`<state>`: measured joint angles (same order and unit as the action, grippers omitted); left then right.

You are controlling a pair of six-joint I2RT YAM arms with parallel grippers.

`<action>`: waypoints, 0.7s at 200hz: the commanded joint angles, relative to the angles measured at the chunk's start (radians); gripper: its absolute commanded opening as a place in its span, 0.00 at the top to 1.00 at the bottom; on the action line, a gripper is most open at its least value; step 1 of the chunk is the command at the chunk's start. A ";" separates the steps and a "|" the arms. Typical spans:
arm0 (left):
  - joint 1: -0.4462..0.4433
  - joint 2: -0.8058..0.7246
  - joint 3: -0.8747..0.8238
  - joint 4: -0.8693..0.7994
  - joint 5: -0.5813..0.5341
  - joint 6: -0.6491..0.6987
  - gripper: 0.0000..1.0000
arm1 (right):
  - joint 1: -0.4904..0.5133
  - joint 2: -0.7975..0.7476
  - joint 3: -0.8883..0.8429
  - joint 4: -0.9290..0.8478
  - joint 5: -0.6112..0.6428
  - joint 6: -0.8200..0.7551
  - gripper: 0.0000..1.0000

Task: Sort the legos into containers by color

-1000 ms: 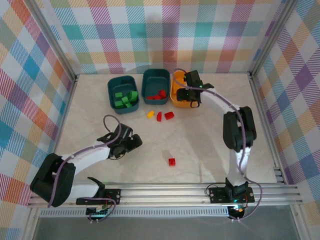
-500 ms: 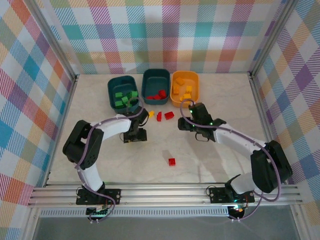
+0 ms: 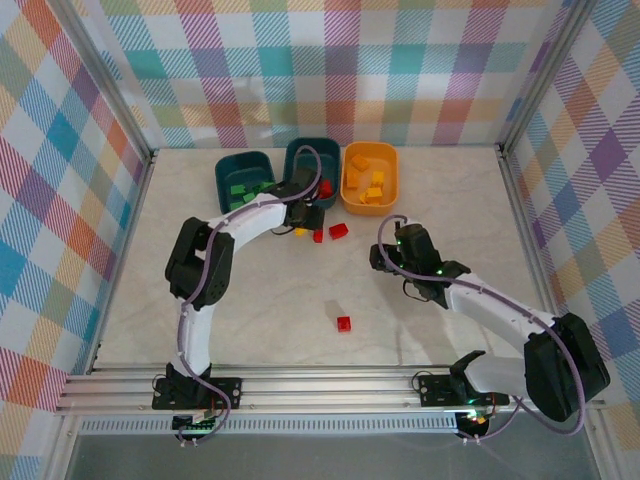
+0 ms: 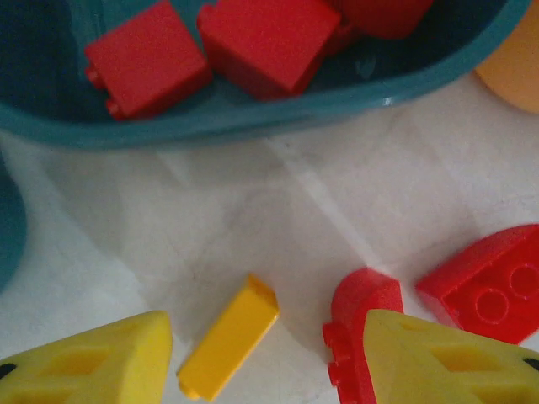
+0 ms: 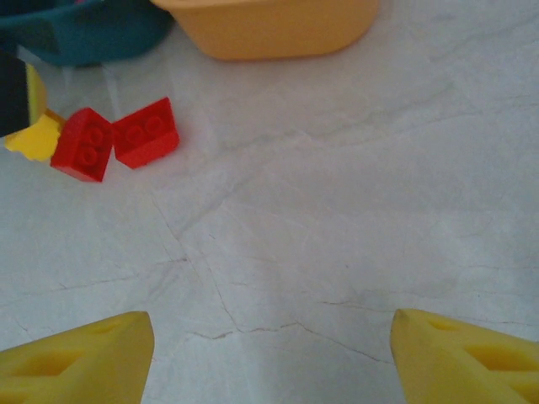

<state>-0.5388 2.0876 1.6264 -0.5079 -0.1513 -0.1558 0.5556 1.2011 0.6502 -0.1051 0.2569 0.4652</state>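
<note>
The left arm [image 3: 245, 215] has swung up the table from the middle and now has the left jaws down over the loose legos in front of the tubs. The right arm [image 3: 480, 305] has pulled back from the orange tub [image 3: 370, 150] to open table.

The left jaws stand wide apart and hold nothing. The yellow brick [image 4: 227, 349] lies flat on the table between the fingers [image 4: 84, 362], nearer one than the other. I take it as the next pick. It belongs in the orange tub, which sits ahead of these jaws and off to one side, with other yellow pieces [image 3: 368, 185] already in it.

A rounded red brick [image 4: 362, 311] sits just beside the yellow one, partly hidden by the other finger, and a studded red brick [image 4: 493, 282] lies just beyond it. If I close carelessly, that finger could drag the red one in, so I'd want to centre on the yellow first. The teal tub [image 4: 253, 114] holding red bricks is just ahead of the jaws, its wall close to them.

The right jaws are also spread wide and empty, over bare table [image 5: 278, 244]. The two red bricks lie well ahead of them, and a lone red brick [image 3: 344, 323] waits behind. The far teal tub [image 3: 225, 165] holds the green ones [image 3: 240, 195].
</note>
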 commanded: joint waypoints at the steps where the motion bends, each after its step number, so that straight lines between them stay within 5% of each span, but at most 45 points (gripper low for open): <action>1: -0.006 0.039 0.052 -0.099 -0.042 0.073 0.39 | -0.005 -0.036 -0.023 0.024 0.025 0.018 0.25; 55: 0.009 0.060 0.077 -0.111 -0.066 0.155 0.45 | -0.006 -0.037 -0.023 0.025 0.029 0.020 0.25; 140: 0.063 0.062 0.015 -0.064 0.081 0.231 0.49 | -0.006 -0.014 -0.024 0.037 0.030 0.022 0.25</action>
<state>-0.4782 2.1387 1.6562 -0.5735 -0.1123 0.0315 0.5556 1.1774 0.6338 -0.1028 0.2771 0.4725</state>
